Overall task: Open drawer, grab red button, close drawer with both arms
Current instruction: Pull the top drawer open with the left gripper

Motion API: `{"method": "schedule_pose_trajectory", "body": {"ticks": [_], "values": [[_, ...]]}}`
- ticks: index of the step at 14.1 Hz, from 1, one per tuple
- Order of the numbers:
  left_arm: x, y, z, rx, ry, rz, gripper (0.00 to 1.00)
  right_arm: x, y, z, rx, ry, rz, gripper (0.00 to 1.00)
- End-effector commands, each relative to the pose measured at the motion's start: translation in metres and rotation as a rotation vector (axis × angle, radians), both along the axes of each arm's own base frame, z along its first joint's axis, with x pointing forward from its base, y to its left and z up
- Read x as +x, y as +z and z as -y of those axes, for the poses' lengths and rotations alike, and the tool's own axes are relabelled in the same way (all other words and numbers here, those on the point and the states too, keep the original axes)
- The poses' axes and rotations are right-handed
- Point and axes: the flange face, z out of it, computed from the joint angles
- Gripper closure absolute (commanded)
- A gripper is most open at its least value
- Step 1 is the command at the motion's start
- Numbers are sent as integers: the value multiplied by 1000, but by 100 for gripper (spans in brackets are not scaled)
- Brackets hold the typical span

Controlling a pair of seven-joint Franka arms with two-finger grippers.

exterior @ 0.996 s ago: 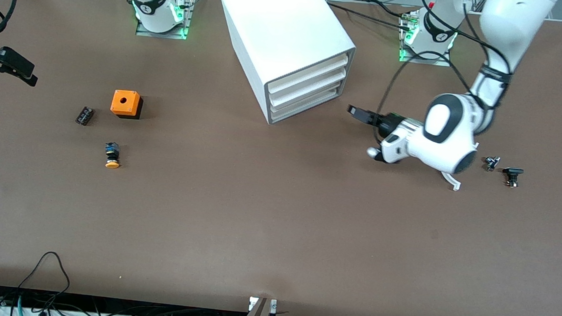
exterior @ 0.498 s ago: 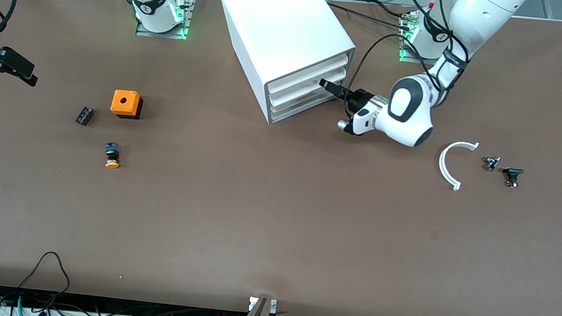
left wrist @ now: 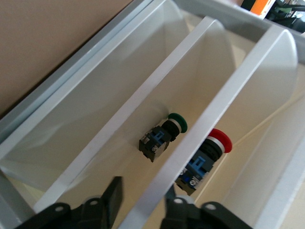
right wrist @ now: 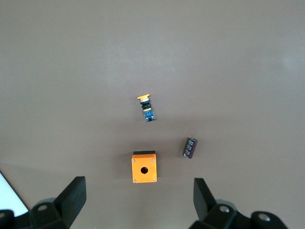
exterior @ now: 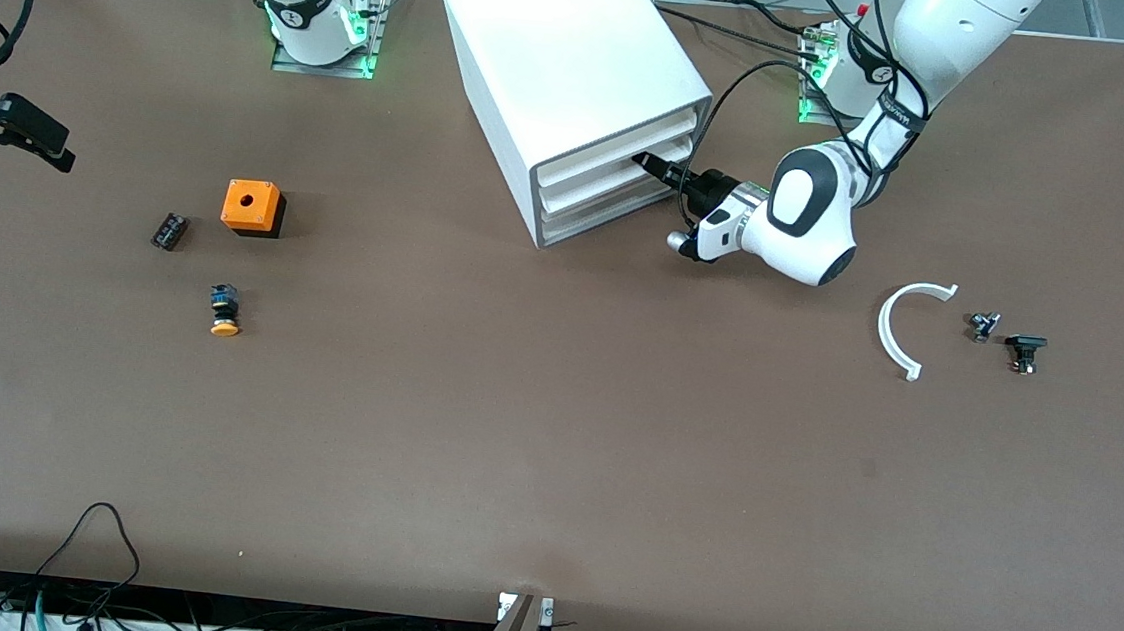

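The left gripper (exterior: 656, 166), fingers parted around the top drawer (exterior: 613, 171) lip and gripping nothing, could slip off when pulling, while the red button (left wrist: 207, 155) lies inside a drawer and the right gripper (right wrist: 138, 202) waits wide open, empty.

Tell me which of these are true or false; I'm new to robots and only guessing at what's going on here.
1. The left pincer is at the front of the white cabinet. True.
2. The red-capped button lies out on the table. False: it sits inside a drawer.
3. The right pincer holds the orange box. False: it hangs open above it.
4. A yellow-capped button lies on the table. True.
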Motion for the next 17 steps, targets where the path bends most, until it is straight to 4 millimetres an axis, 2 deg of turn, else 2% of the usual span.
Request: {"method": "schedule_pose_trajectory", "body": {"ticks": [1,2,4,7,8,9,11,13,17], "values": [[33,2,-47,31,107,61,100,-2,6,0,12,10,1,0],[56,10,-66,49,157,108,100,-2,5,0,12,10,-1,0],[80,17,-92,63,217,145,100,-2,6,0,12,10,1,0],[101,24,-109,104,258,213,99,-2,5,0,12,10,-1,0],[103,25,-110,111,256,221,67,-2,6,0,12,10,1,0],[104,26,-112,107,257,229,1,-2,6,0,12,10,1,0],[107,32,-117,106,268,241,0,-2,5,0,12,10,-1,0],[110,48,-118,106,277,263,0,-2,7,0,12,10,2,0],[129,93,-137,170,327,435,0,-2,6,0,12,10,1,0]]}}
